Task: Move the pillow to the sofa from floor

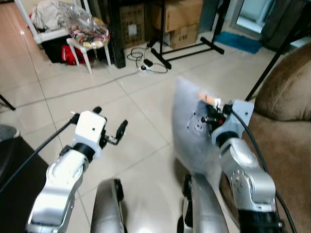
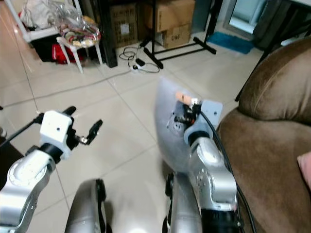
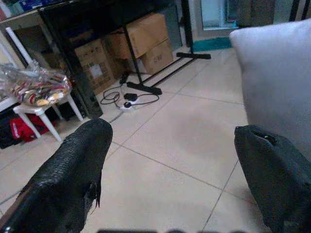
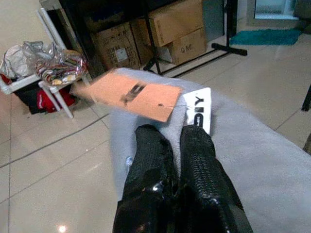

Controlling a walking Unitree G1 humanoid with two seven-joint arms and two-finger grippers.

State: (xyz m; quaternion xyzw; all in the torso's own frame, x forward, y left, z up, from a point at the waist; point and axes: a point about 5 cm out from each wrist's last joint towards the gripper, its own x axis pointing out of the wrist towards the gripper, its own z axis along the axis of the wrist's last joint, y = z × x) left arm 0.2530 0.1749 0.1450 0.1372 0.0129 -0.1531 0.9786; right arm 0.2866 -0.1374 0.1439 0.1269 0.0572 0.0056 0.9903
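Observation:
A light grey pillow [image 1: 192, 131] with an orange tag [image 4: 127, 93] and a white label hangs off the floor, held up beside the brown sofa [image 1: 286, 126]. My right gripper [image 4: 171, 145] is shut on the pillow's top edge, its black fingers [image 4: 194, 145] pinching the fabric. In the left wrist view the pillow [image 3: 277, 82] appears to one side of my left gripper [image 1: 111, 127]. That gripper is raised over the tiled floor, open, with nothing between its fingers [image 3: 80, 165].
The sofa's brown cushion [image 2: 274, 90] and seat [image 2: 272, 160] lie on my right. Ahead stand a black stand with legs [image 1: 187, 48], cardboard boxes [image 1: 180, 19], a cable with a power strip [image 1: 148, 63] and a white stool with bags [image 1: 90, 36]. A dark object [image 1: 12, 179] sits at my left.

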